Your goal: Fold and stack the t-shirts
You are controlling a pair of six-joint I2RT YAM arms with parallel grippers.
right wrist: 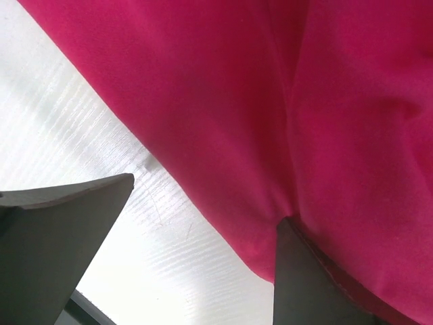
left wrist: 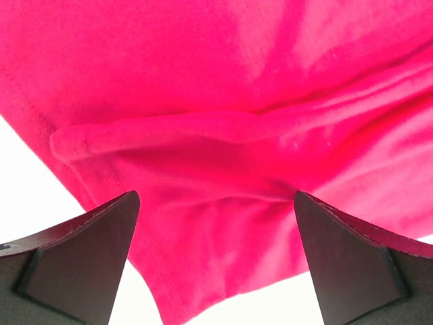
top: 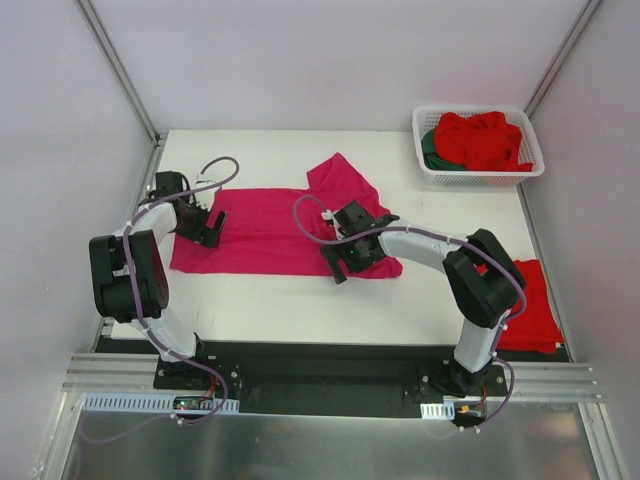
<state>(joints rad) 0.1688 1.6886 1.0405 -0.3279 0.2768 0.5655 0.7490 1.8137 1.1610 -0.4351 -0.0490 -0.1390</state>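
Note:
A magenta-pink t-shirt [top: 265, 225] lies flat across the middle of the white table [top: 300, 295], one sleeve pointing to the back. My left gripper [top: 205, 225] is open over its left end; the cloth [left wrist: 223, 122] with a fold and hem lies between the fingers [left wrist: 88, 250]. My right gripper [top: 345, 262] is open at the shirt's near right edge; one finger [right wrist: 318, 277] touches the cloth [right wrist: 270, 101], the other is over bare table. A folded red t-shirt [top: 530, 305] lies at the near right. Red shirts [top: 483, 140] and a dark green one [top: 430, 150] sit in the basket.
The white slotted basket [top: 478, 173] stands at the back right corner. Metal frame posts and grey walls close in the table on the left, back and right. The arm bases sit on a black rail at the near edge.

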